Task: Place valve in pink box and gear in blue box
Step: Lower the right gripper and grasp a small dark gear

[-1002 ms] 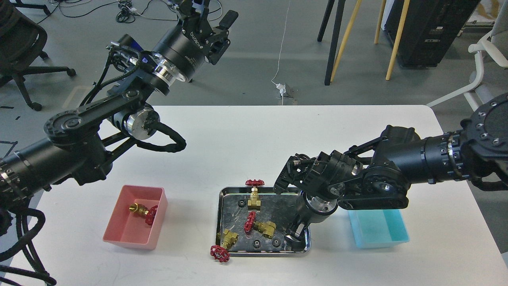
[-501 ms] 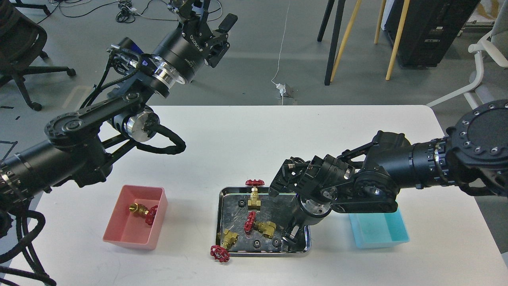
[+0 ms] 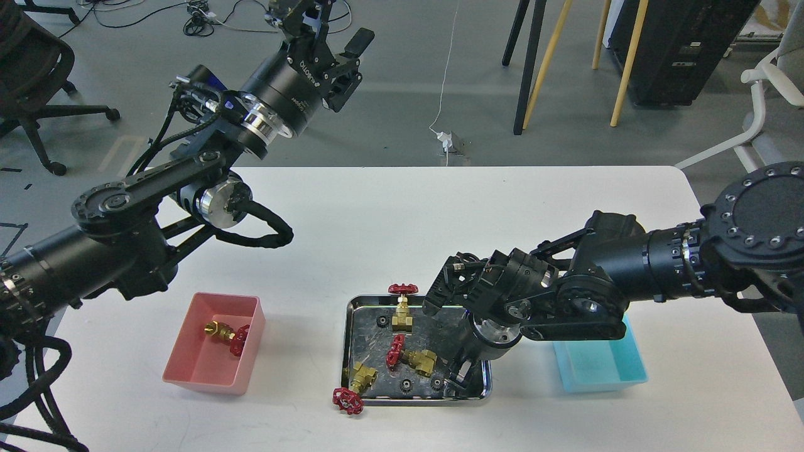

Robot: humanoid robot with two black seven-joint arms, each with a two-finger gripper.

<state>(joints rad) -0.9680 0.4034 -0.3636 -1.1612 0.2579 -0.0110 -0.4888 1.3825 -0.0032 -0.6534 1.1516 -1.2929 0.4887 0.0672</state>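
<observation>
Head view: right hand [image 3: 457,375] low inside steel tray [image 3: 352,326].

On the white rectangular table [image 3: 389,207], the shiny steel tray [image 3: 353,342] sits in the middle, with the salmon-pink open plastic bin [image 3: 188,364] well to its left and the light cyan open plastic bin [image 3: 603,370] just to its right. One brass valve with a red handwheel [image 3: 227,334] lies in the pink bin. Three more valves and several tiny black toothed gears [image 3: 407,383] lie in the tray.

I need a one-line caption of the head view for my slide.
Right gripper reaches into the steel tray of valves and gears; one valve lies in the pink box, the blue box apparently empty.
</observation>
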